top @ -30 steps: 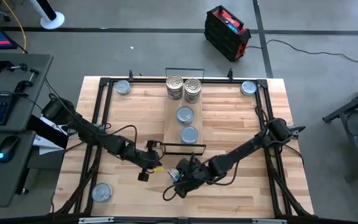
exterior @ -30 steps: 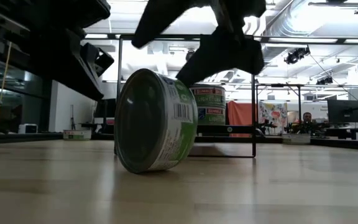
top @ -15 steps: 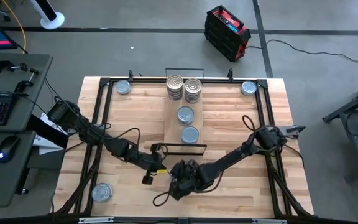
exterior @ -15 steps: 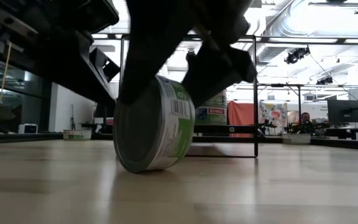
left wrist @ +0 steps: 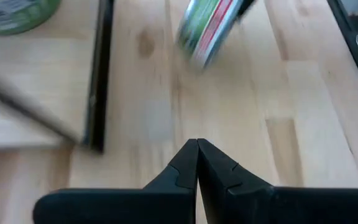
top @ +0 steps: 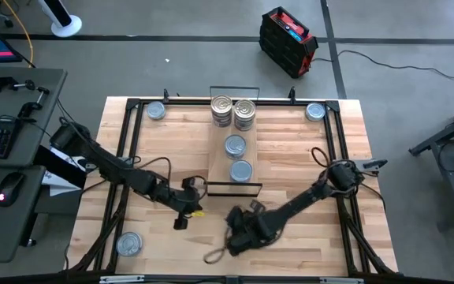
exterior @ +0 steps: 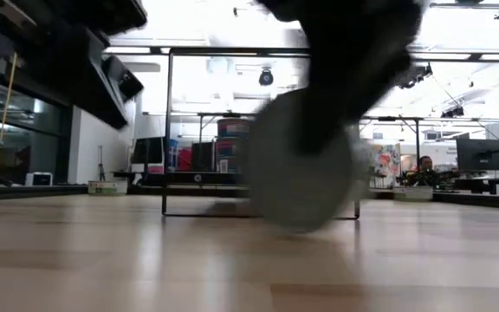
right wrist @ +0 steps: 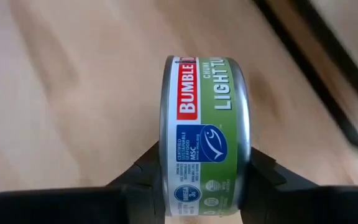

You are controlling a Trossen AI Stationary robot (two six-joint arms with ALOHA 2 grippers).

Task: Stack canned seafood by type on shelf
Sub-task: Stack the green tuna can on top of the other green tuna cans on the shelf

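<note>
Fingers of the right gripper clamp the green-labelled tin on edge; left gripper closed, empty.

From above I see the shelf running from centre toward 12 o'clock on the surface. On it, 2 stacks sit side by side at the 12 end, with 2 single tins in line toward 6. Loose tins lie at 10, 2 and 7.

Light-wood table with shelf and three loose tins.
</note>
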